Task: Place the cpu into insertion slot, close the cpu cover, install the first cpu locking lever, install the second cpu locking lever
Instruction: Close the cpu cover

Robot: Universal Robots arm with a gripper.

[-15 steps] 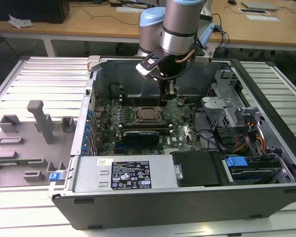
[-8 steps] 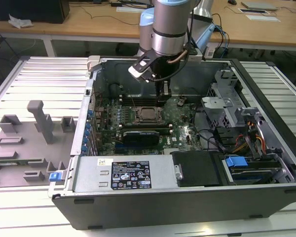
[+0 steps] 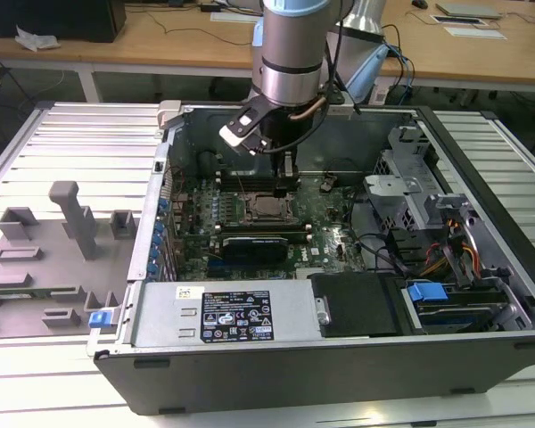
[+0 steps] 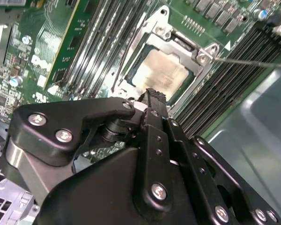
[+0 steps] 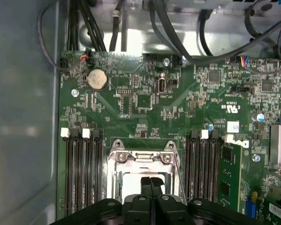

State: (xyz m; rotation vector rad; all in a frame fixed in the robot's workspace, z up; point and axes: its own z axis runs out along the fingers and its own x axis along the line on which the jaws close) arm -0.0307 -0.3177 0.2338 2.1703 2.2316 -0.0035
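The arm [image 3: 290, 53] above the end effector [image 3: 286, 163] is a thick round barrel of silvery-grey metal with a pale blue band higher up. A black cable [image 3: 332, 62] trails down its side, and a brownish loop [image 3: 308, 111] curls just above the end effector. A white-edged black block [image 3: 241, 130] juts out beside it. In the second wrist view the end effector [image 4: 152, 96] is matte black, built of rounded linkage bars pinned with silvery screw heads [image 4: 64, 136]. In the first wrist view its two narrow black fingers [image 5: 146, 183] meet along a thin seam, flanked by rounded black knuckles [image 5: 107, 205].
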